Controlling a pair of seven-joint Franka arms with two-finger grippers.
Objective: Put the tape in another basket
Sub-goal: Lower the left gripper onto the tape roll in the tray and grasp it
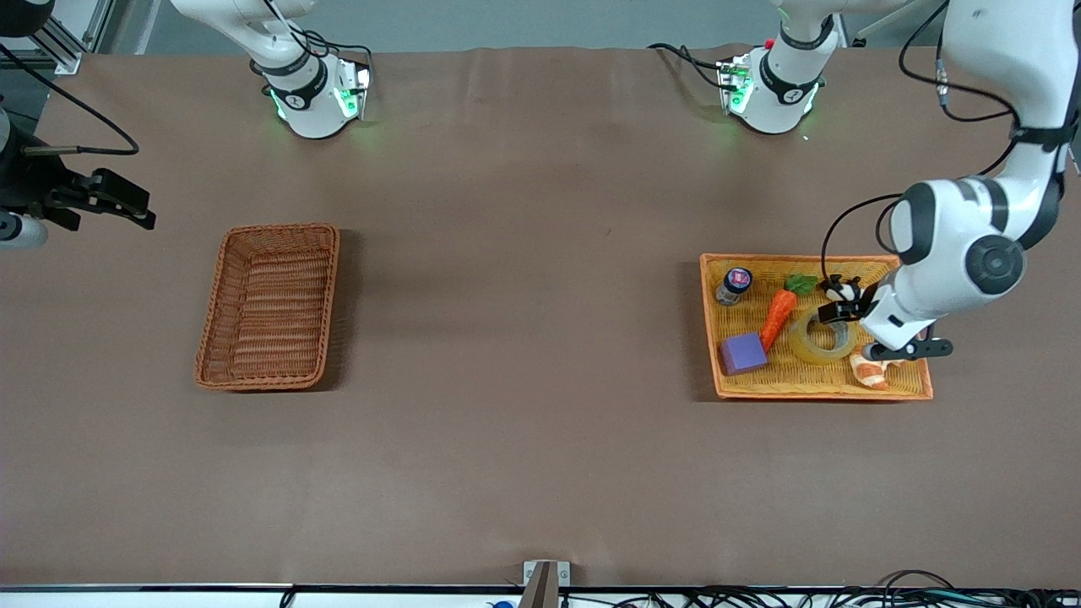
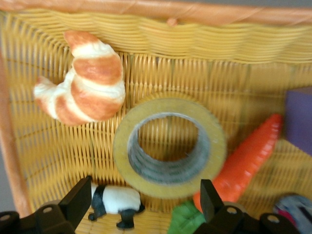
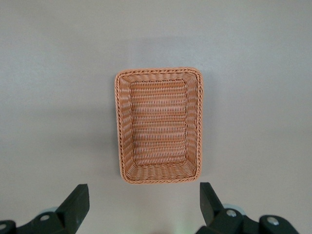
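Note:
The tape [image 1: 821, 339], a yellowish ring with a grey core, lies flat in the orange-yellow tray [image 1: 811, 388] at the left arm's end of the table. My left gripper [image 1: 839, 310] is open and empty, low over the tray at the tape's edge. In the left wrist view its open gripper [image 2: 145, 195] spans the tape's [image 2: 218, 146] rim and a toy panda [image 2: 117, 200]. The reddish-brown basket [image 1: 334, 279] stands empty toward the right arm's end. My right gripper [image 1: 135, 207] hangs open and empty off that end; its wrist view shows the gripper [image 3: 145, 204] above the basket [image 3: 158, 71].
In the tray with the tape are a toy carrot [image 1: 779, 314], a purple block [image 1: 742, 353], a small jar [image 1: 734, 285], a croissant [image 1: 870, 371] and the panda [image 1: 842, 291]. The carrot [image 2: 251, 158] touches the tape, and the croissant [image 2: 87, 85] lies close beside it.

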